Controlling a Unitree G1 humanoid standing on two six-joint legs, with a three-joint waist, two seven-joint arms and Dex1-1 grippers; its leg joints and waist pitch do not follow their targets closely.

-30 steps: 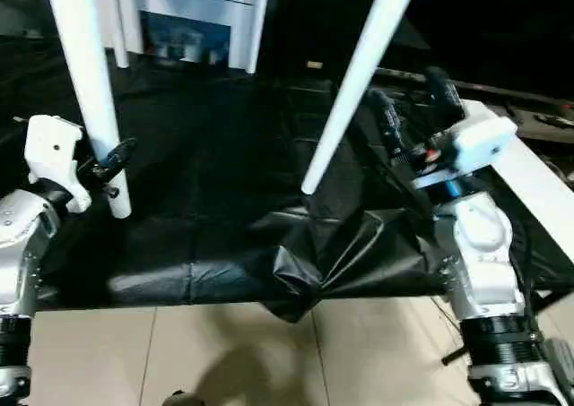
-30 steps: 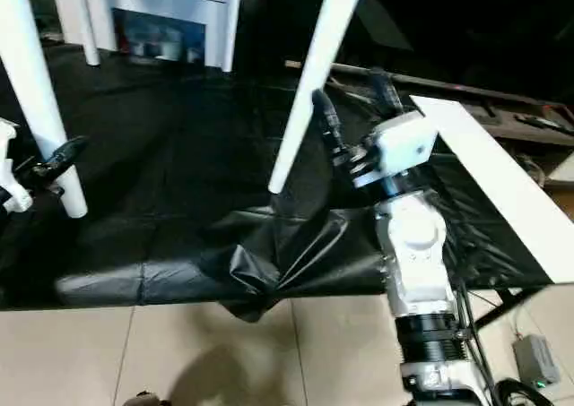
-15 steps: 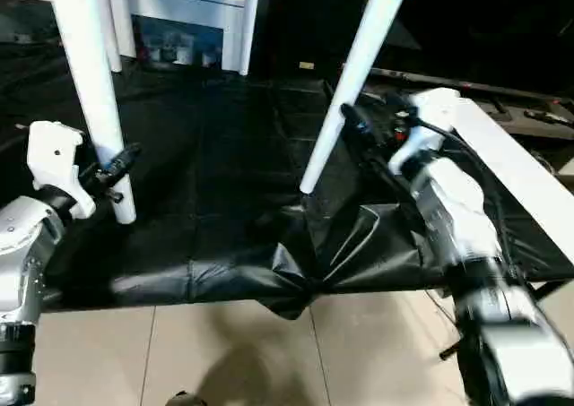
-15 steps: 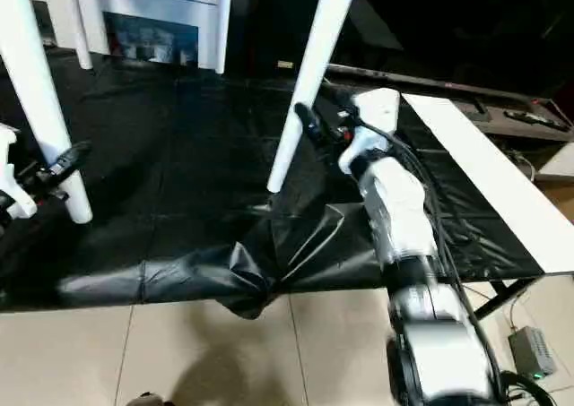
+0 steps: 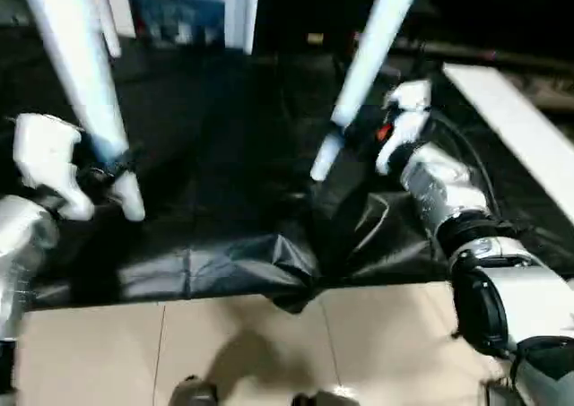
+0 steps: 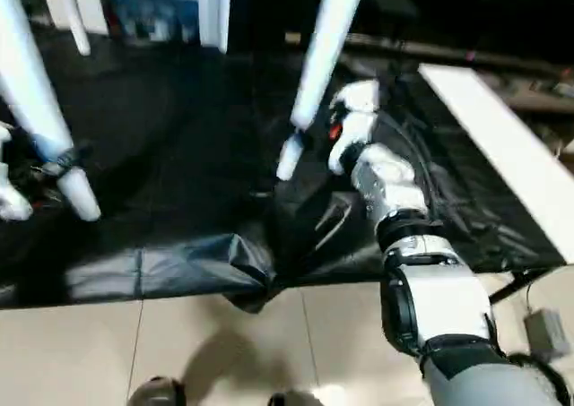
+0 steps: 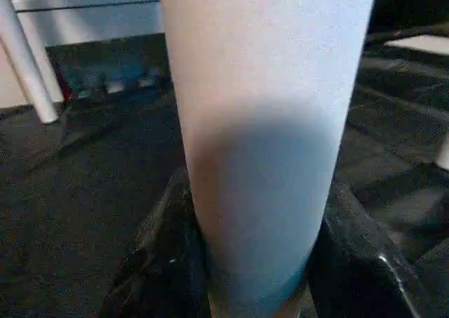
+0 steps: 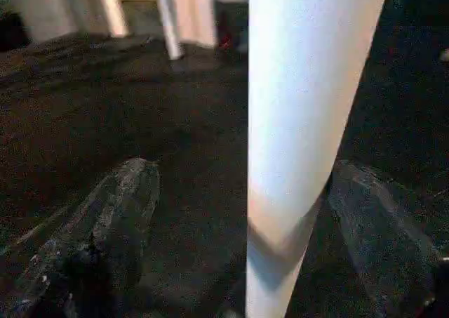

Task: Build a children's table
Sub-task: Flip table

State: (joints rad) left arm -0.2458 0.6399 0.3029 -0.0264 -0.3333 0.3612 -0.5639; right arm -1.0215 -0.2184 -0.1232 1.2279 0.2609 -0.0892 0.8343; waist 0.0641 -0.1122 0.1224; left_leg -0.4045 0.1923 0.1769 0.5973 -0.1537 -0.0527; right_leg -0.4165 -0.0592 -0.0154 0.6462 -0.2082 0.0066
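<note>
Gripping table leg [image 5: 85,92], left hand [image 5: 106,168]

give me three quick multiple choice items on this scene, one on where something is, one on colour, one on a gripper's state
1. Where does the left gripper sit on the left-hand leg?
A. near its lower end
B. at its top
C. away from it

2. What colour is the sheet over the work surface?
A. white
B. black
C. red

3. How does the right gripper stand at the slanted leg?
A. shut with nothing between the jaws
B. open, one jaw on each side of the leg
C. holding a screwdriver

Answers:
1. A, the head views show it clamped just above the leg's tip.
2. B, the crumpled sheet is black throughout.
3. B, the right wrist view shows gaps between both jaws and the leg.
</note>
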